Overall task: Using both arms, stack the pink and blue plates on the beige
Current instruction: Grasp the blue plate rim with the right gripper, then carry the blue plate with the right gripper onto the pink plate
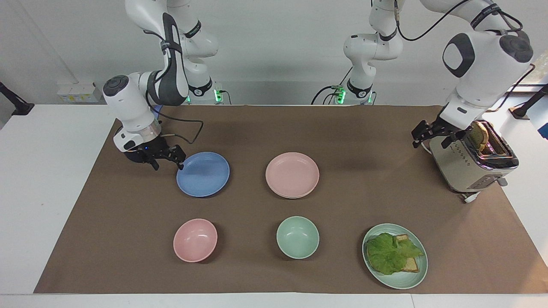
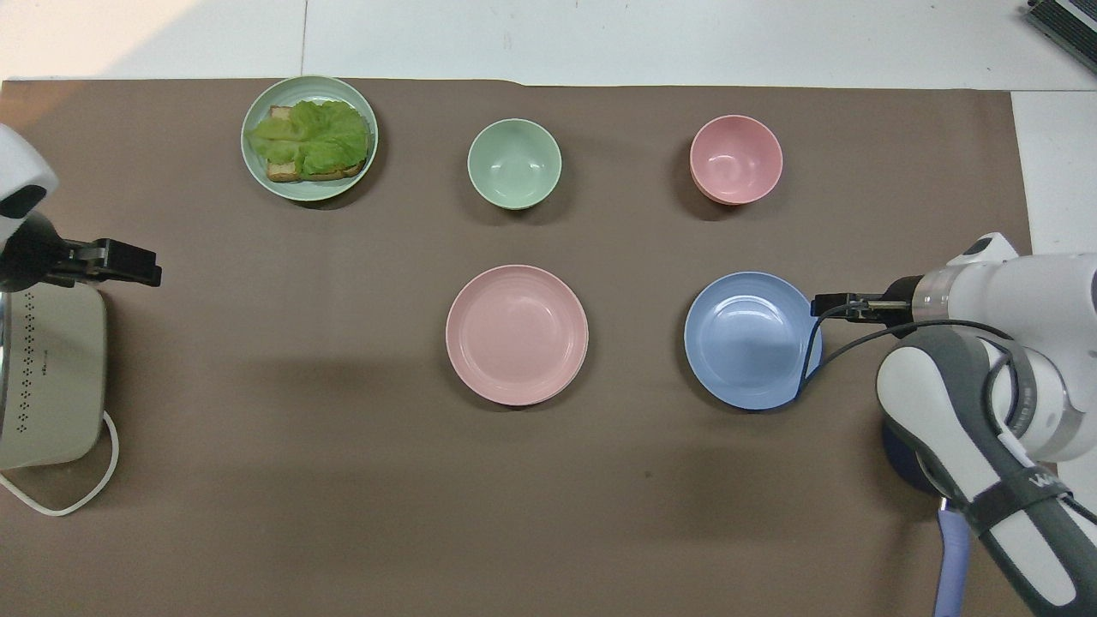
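Note:
The pink plate lies mid-mat on the beige plate, of which only a thin edge shows beneath it. Beside it, toward the right arm's end, the blue plate rests flat on the mat. My right gripper is open above the blue plate's rim, still coming down, nothing held. My left gripper hangs open and empty beside the toaster, well away from the plates.
A toaster with bread stands at the left arm's end. A pink bowl, a green bowl and a green plate with lettuce toast sit farther from the robots. A dark pot is mostly covered by the right arm.

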